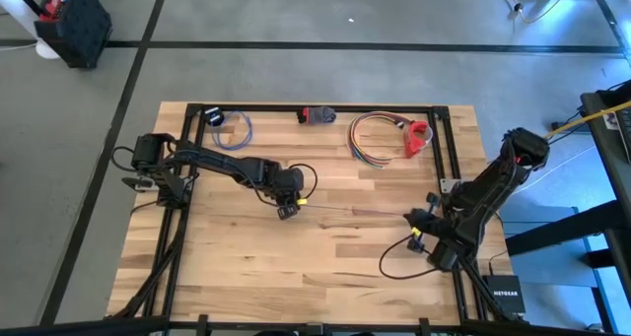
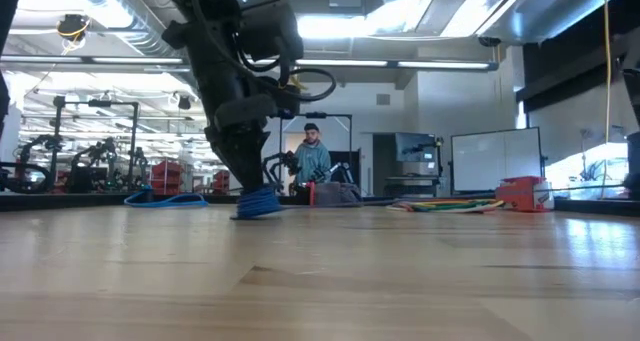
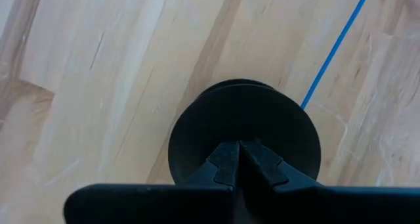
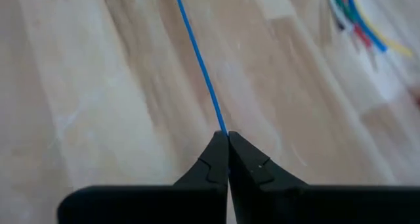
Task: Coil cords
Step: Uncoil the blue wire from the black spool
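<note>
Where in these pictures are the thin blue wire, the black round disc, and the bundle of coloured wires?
thin blue wire (image 4: 200, 63), right wrist view, its straight stretch.
black round disc (image 3: 246, 122), left wrist view, its top face.
bundle of coloured wires (image 1: 367, 139), high view, the loop's left side.

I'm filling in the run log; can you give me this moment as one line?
left gripper: shut at black disc, mid-table | right gripper: shut on blue wire, pulled straight | coloured cord bundle: far edge

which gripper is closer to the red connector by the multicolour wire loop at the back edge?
Right. The right gripper sits toward the front-right of the red connector, pinching the thin cord. The left gripper is mid-table, well over to the connector's left.
</note>
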Controlling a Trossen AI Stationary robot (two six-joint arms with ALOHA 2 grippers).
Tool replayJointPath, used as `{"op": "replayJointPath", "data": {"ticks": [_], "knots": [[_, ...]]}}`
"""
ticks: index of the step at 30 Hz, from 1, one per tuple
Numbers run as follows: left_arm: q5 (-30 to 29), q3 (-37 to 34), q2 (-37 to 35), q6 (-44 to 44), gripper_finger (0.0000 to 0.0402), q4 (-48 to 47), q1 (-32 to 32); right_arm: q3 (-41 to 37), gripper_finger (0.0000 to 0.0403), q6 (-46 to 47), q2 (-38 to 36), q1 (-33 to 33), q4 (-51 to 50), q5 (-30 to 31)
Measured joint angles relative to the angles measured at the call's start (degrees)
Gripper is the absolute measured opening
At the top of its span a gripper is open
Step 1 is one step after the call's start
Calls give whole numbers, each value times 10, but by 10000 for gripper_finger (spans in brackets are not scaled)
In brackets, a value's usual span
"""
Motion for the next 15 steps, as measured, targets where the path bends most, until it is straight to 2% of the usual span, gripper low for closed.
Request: {"op": "replayJointPath", "data": {"ticks": [4,9,15], "knots": [[2,0,0,1,4,2,0,14,5,14,-5,9,-14,-14],[2,-2,1,4,4,12,0,36,33,13,-5,2,16,-3],[3,-2,1,9,4,17,0,90,81,-64,-5,-40,19,-67]]}}
